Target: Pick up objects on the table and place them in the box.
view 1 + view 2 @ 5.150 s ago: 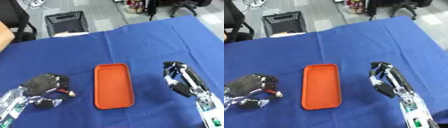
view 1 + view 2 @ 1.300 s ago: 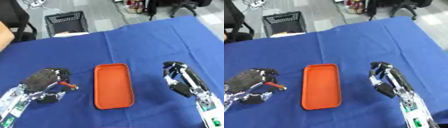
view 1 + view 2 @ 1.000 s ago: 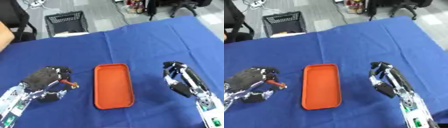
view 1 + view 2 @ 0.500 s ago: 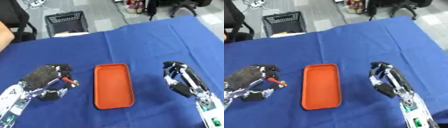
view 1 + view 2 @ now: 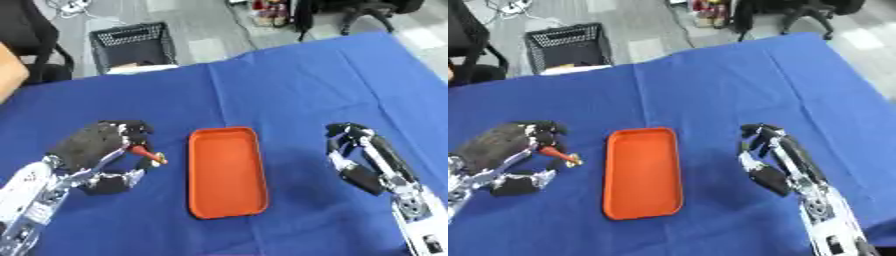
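Note:
An empty orange tray [image 5: 227, 173] lies lengthwise in the middle of the blue table. Just left of it my left hand [image 5: 92, 150] is raised above the cloth, its fingers curled round a small red stick-shaped object with a yellowish tip [image 5: 148, 155]. The tip points toward the tray's left rim and stops short of it. My right hand [image 5: 357, 159] rests right of the tray with fingers loosely bent, holding nothing.
The blue cloth [image 5: 289, 85] covers the whole table. Beyond the far edge a black wire basket [image 5: 131, 42] stands on the grey floor. Chair legs [image 5: 350, 10] show at the top right.
My left hand has lifted the red object off the cloth and carried it right, toward the tray. The right hand has not moved.

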You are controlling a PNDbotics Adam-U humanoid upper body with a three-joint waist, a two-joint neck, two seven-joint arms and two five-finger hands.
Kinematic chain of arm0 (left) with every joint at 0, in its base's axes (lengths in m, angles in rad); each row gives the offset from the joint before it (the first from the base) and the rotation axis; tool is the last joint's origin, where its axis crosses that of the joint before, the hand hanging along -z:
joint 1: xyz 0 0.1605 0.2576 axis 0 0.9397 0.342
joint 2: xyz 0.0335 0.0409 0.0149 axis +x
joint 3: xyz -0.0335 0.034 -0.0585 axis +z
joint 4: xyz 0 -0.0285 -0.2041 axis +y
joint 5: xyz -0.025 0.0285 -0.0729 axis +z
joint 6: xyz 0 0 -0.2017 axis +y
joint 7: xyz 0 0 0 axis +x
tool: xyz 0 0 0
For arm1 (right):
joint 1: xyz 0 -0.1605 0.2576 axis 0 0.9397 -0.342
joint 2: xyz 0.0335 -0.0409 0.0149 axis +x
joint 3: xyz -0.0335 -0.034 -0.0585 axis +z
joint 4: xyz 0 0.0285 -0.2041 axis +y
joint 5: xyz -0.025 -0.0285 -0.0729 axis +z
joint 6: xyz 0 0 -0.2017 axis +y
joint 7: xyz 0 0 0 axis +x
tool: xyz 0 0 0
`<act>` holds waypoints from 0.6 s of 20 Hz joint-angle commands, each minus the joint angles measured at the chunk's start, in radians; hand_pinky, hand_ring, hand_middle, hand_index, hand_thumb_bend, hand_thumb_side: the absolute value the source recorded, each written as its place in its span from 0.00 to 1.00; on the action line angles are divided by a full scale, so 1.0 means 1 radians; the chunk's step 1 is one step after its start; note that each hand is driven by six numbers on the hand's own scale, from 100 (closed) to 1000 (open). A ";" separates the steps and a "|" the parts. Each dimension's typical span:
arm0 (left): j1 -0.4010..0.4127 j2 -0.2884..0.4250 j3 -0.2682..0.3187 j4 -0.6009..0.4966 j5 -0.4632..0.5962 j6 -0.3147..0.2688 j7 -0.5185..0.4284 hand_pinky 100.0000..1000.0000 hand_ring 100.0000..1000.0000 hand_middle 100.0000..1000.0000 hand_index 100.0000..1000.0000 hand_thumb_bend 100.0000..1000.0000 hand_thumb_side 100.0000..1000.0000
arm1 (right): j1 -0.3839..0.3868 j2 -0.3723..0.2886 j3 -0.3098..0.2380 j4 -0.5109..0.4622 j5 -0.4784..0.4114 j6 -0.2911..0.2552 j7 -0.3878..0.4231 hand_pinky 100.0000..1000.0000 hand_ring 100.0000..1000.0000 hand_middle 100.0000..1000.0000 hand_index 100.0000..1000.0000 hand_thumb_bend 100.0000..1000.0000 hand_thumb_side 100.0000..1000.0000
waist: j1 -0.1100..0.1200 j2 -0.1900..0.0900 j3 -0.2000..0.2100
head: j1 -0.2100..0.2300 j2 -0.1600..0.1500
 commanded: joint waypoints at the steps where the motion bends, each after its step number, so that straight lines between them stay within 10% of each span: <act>1: -0.029 -0.003 0.013 -0.031 0.027 0.006 -0.009 0.71 0.76 0.75 0.55 0.00 0.16 | 0.000 -0.013 -0.005 -0.010 -0.005 -0.002 0.000 0.44 0.55 0.66 0.83 0.00 0.64 | -0.002 -0.015 -0.002 | 0.001 -0.008; 12: -0.131 -0.073 -0.033 -0.025 0.072 -0.009 -0.059 0.70 0.76 0.75 0.55 0.00 0.17 | 0.001 -0.014 -0.001 -0.009 -0.007 -0.005 0.003 0.44 0.55 0.66 0.84 0.00 0.64 | -0.003 -0.019 -0.007 | 0.008 -0.006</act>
